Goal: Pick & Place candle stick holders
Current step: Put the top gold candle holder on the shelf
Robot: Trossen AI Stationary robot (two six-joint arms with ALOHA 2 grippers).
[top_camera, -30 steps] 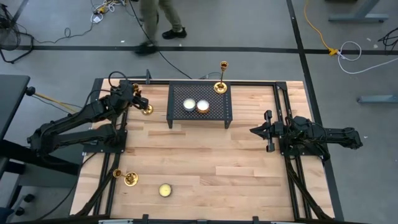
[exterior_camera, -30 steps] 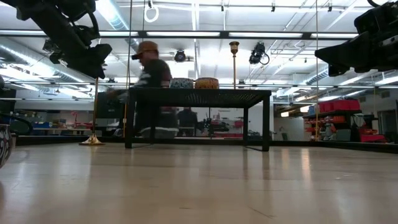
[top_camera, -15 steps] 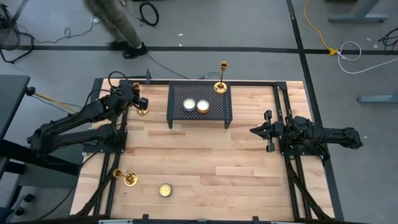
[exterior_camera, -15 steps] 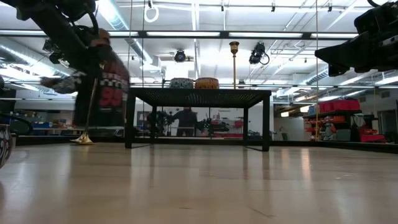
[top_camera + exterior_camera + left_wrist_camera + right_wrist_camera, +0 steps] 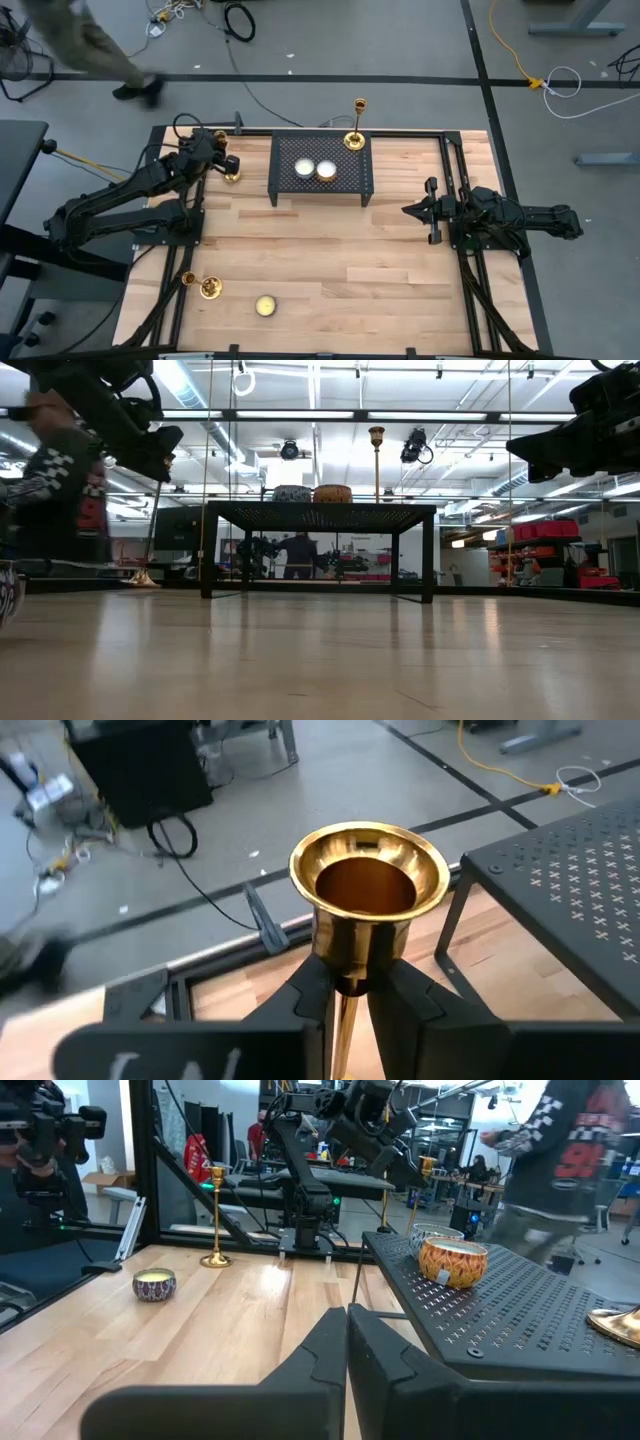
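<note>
**Left gripper holds a candlestick beside the rack**

You have a wooden table [image 5: 330,260] with a black mesh rack [image 5: 322,170] standing on it toward the far edge, between the two arms. Two candle tins sit on the rack top: a pale one [image 5: 304,170] and an orange one [image 5: 326,171], side by side.

Your left arm reaches toward the far-left corner of the table, and the left gripper [image 5: 345,990] pinches the thin stem of a brass candlestick [image 5: 367,895] just below its cup. In the overhead view that candlestick [image 5: 231,175] stands near the left end of the rack; from table height its base [image 5: 143,581] looks slightly tilted, and you cannot tell whether it touches the wood.

Your right arm waits at the right side of the table, with the right gripper [image 5: 347,1342] pointing toward the rack and its fingers pressed together on nothing.

A second candlestick [image 5: 355,135] stands upright on the far right corner of the rack. A third candlestick [image 5: 208,288] stands on the table near the front-left corner, with a small round tin [image 5: 265,305] just beside it.

A person [image 5: 85,45] is on the floor beyond the table's far-left corner.
</note>
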